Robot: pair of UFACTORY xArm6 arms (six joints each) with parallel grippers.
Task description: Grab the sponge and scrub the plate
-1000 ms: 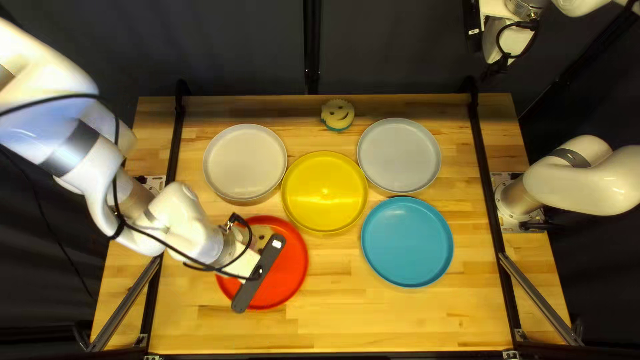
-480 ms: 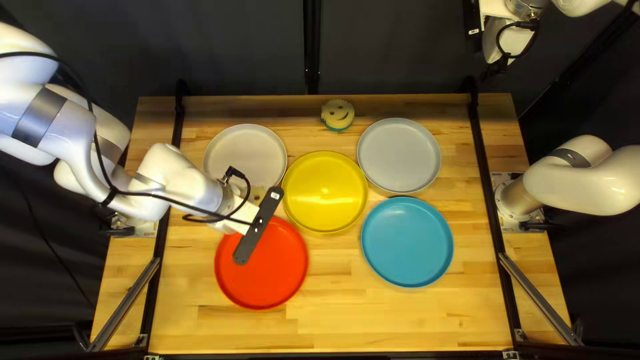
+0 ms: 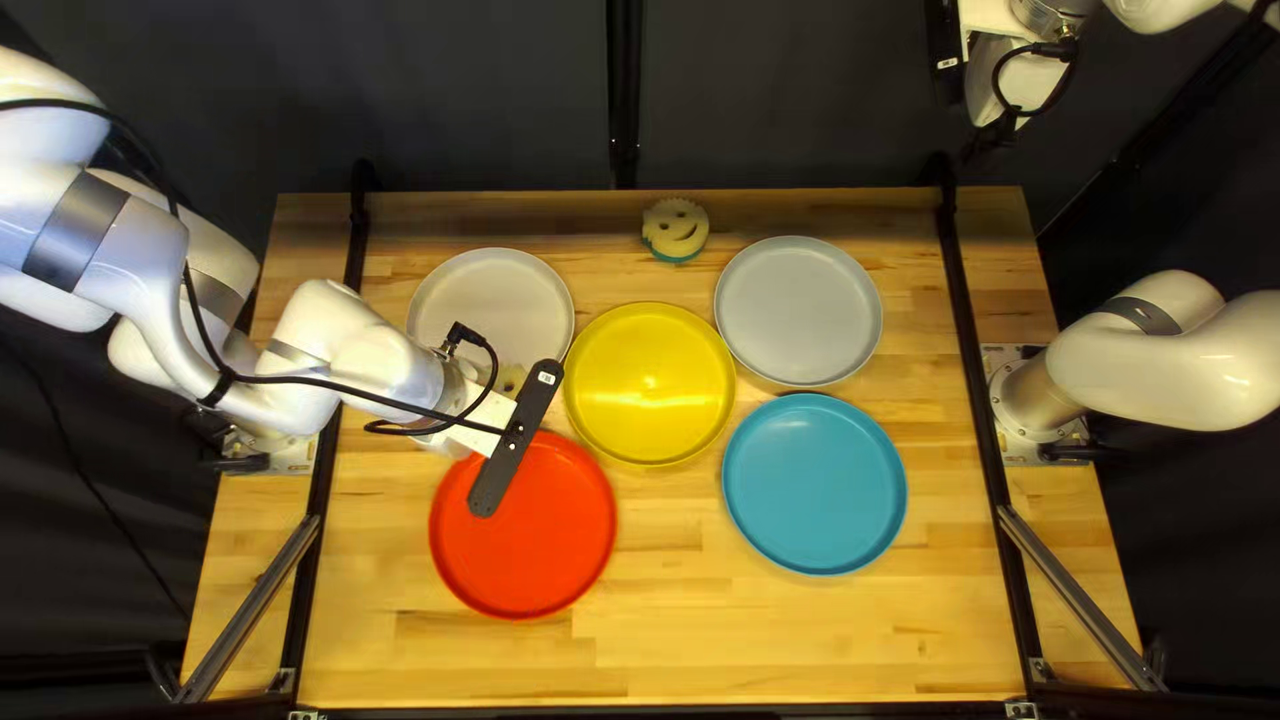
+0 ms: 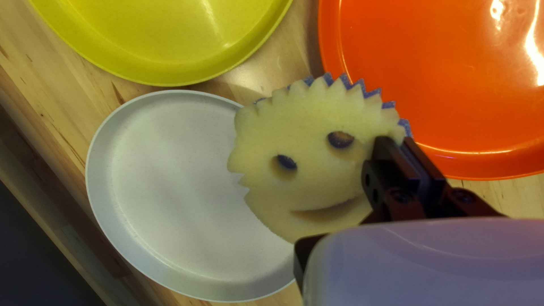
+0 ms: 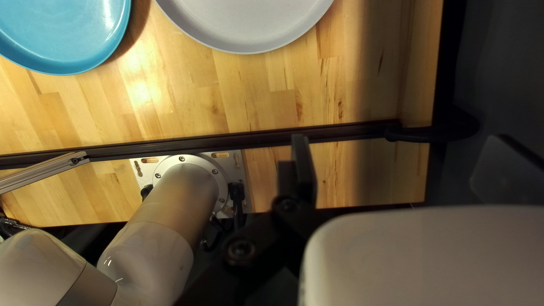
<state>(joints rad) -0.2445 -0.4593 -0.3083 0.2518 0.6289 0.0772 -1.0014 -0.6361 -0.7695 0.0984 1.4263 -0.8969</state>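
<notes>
Plate of off-white colour (image 3: pixel 460 300) lies just beyond your left gripper (image 3: pixel 480 423). That gripper is closed on one edge of the yellow smiling sponge (image 4: pixel 309 130), its fingers close together. The sponge overlaps the off-white rim in your left wrist view; contact with it cannot be confirmed. Red plate (image 3: pixel 540 547) sits on the near side of the same gripper, and yellow plate (image 3: pixel 650 387) beside it, towards your other arm. Second sponge (image 3: pixel 676 230) rests on the counter (image 3: pixel 800 640), well apart from both grippers. Grey plate (image 3: pixel 798 314) and blue plate (image 3: pixel 815 483) lie between your two grippers, farther along. Your right gripper (image 3: pixel 992 131) stands wide open, holding nothing.
</notes>
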